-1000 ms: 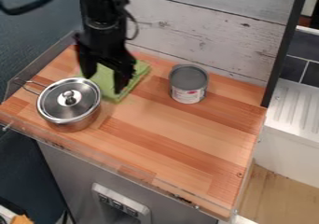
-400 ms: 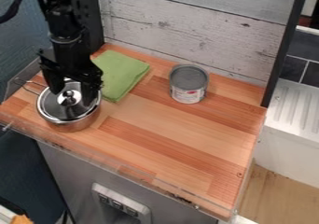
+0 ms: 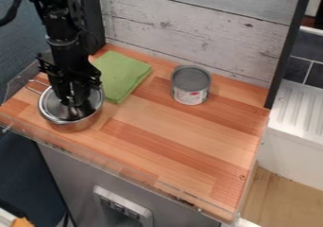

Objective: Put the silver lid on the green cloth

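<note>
Slipping looks the main risk: black two-finger gripper [image 3: 73, 101] is drawn in close, apparently pinching the round silver metal lid [image 3: 53, 107] by its top, lid seated on the shiny steel pot [image 3: 74, 126]. Off-centre grip could tilt it; too low a lift could drag the pot toward the folded green cloth [image 3: 121, 74].

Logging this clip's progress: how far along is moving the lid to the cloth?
Done: the gripper is down at the middle of the lid. In hand: its jaws stand close together there, apparently gripping. Left: the lid sits on the pot, so lifting it and laying it on the cloth.
</note>
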Controlling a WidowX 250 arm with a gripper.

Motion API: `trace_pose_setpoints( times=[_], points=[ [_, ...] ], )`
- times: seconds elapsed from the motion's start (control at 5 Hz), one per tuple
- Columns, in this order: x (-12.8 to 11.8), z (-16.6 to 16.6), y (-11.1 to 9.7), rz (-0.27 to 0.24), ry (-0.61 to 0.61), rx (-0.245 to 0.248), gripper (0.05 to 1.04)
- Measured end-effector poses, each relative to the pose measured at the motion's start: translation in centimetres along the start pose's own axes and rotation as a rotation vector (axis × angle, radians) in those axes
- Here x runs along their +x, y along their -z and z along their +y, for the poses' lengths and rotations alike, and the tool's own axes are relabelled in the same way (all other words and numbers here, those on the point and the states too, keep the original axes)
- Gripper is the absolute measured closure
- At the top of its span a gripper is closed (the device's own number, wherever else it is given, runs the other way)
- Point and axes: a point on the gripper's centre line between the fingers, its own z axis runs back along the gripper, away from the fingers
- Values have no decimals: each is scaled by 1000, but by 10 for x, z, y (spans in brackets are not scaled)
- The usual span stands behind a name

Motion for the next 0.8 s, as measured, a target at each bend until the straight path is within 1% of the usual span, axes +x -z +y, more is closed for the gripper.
trace_pose_setpoints(
  times=[0.2, 0.4, 0.6, 0.8],
  points=[
    [-1, 0, 0, 2, -3, -4, 803],
    [-3, -1, -1, 24, -9, -13, 804],
    [-3, -2, -12, 27, -23, -20, 804],
    [18, -1, -32, -9, -57, -27, 804]
  ],
)
